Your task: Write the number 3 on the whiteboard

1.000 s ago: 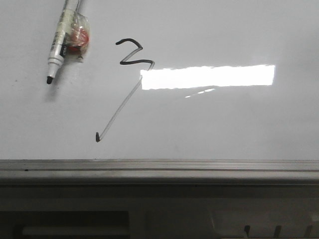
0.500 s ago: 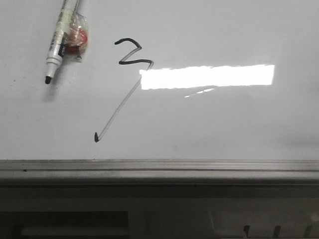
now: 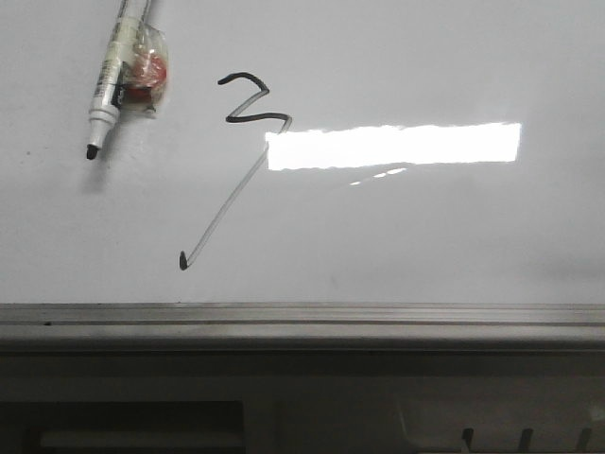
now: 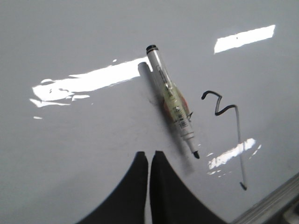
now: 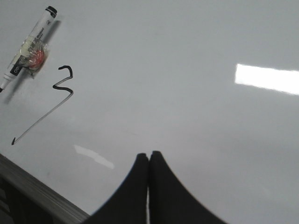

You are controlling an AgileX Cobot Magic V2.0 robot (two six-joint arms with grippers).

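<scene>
Hardly anything has shifted since a second ago: the marker point(image 3: 118, 80) has stayed put on the whiteboard point(image 3: 425, 236) and now lies uncapped, tip down. The number 3 point(image 3: 241, 142) sits beside it, zigzag on top, faint tail ending in a dot near the ledge point(image 3: 378, 317). The left gripper point(image 4: 148, 161) hovers near the pen with fingers pressed together, holding nothing; the right gripper point(image 5: 149, 161) likewise, well apart. To finish cleanly, I'd back both arms away without brushing the ink.
</scene>
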